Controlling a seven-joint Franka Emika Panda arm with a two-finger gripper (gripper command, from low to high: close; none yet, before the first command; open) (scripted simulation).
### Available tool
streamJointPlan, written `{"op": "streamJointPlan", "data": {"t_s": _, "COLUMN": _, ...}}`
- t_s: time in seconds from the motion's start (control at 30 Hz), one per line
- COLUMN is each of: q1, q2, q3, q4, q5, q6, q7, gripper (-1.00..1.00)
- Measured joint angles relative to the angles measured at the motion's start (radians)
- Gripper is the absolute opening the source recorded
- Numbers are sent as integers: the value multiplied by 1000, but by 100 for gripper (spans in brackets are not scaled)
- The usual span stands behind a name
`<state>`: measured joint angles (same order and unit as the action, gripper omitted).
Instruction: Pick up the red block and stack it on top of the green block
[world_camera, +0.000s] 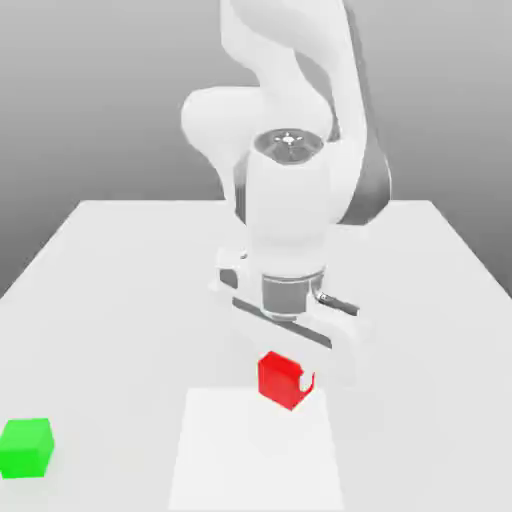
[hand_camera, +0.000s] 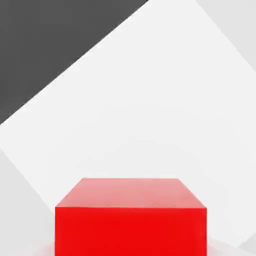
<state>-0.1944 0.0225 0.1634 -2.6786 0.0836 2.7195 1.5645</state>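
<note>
Clamping the red block between its fingers, the gripper holds it above the table.

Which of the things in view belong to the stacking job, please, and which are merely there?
Part of the job:
- small matte bright-red cube, held in the shut tool
- small bright-green cube, on the table toward the exterior view's left

Merely there:
- flat white table
- paler white rectangular patch on the table
</note>
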Motion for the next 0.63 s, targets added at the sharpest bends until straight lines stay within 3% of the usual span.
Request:
{"op": "streamJointPlan", "data": {"t_s": 0.13, "q1": -148, "q2": 49, "q3": -80, "q4": 109, "q5": 3, "q6": -59, "q7": 84, "gripper": -100}}
{"op": "streamJointPlan", "data": {"t_s": 0.37, "q1": -289, "q2": 160, "q3": -239, "q4": 294, "q5": -40, "q6": -148, "q7": 265, "gripper": -100}}
{"op": "streamJointPlan", "data": {"t_s": 0.5, "q1": -312, "q2": 287, "q3": -251, "q4": 322, "q5": -23, "q6": -52, "q7": 271, "gripper": -100}}
{"op": "streamJointPlan", "data": {"t_s": 0.53, "q1": -315, "q2": 314, "q3": -248, "q4": 324, "q5": -19, "q6": -28, "q7": 268, "gripper": 100}}
{"op": "streamJointPlan", "data": {"t_s": 0.63, "q1": -315, "q2": 314, "q3": -248, "q4": 324, "q5": -19, "q6": -28, "q7": 268, "gripper": 100}}
